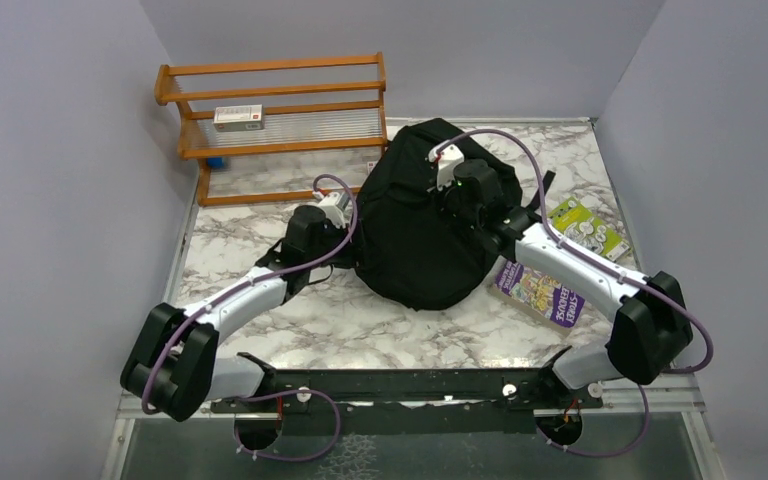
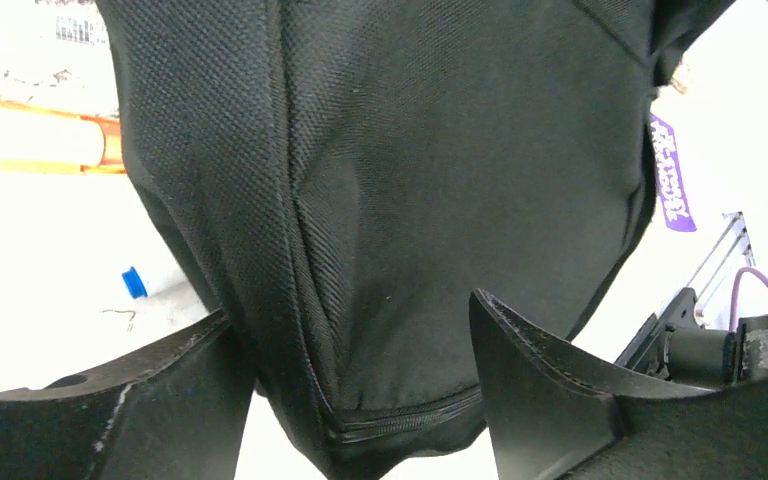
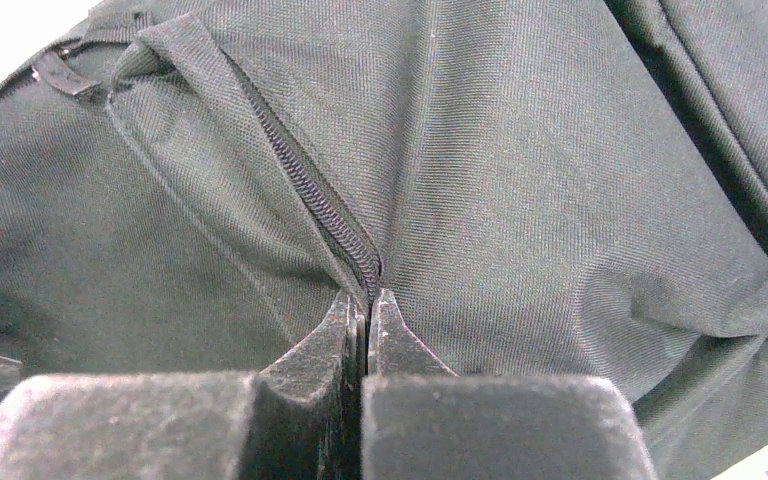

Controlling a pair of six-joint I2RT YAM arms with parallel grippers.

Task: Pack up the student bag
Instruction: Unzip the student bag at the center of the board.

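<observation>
The student bag (image 1: pixel 420 215), a big black backpack, lies in the middle of the marble table. My left gripper (image 1: pixel 345 232) is at its left edge. In the left wrist view its fingers (image 2: pixel 160 390) stand wide apart, open, with a zippered corner of the bag (image 2: pixel 400 410) between them. My right gripper (image 1: pixel 450 185) rests on top of the bag. In the right wrist view it (image 3: pixel 368 300) is shut, with its tips right at the end of a zipper line (image 3: pixel 310 195). Whether anything thin is pinched there does not show.
A wooden rack (image 1: pixel 280 120) stands at the back left with a white box (image 1: pixel 238 117) on its shelf and a blue-capped item (image 1: pixel 217 162) below. A purple book (image 1: pixel 540 293) and a green packet (image 1: pixel 587 227) lie right of the bag. Grey walls enclose the table.
</observation>
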